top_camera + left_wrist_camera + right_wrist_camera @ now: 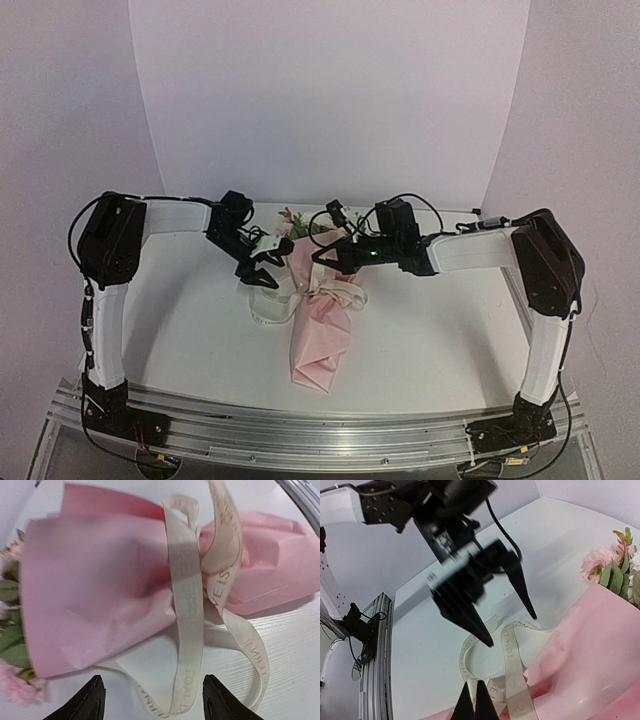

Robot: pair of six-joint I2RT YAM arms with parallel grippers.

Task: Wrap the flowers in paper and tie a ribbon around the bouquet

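The bouquet lies on the white table, its light pink paper [322, 345] [90, 580] [600, 650] tapering toward the near edge. The flowers [298, 224] [10, 630] [612, 565] stick out at the far end. The cream ribbon [325, 295] [187, 630] [512, 665] crosses the cone's middle, and its loops trail onto the table at the left. My left gripper [262, 275] [152, 700] [512, 629] hovers open over those loops, one strand running between its fingers untouched. My right gripper [322, 258] [476, 700] is shut on a ribbon strand at the cone's upper part.
The two grippers are close together above the bouquet's left side. An aluminium rail [300, 430] [375, 630] runs along the near table edge by the arm bases. A white backdrop rises behind the table [440, 330].
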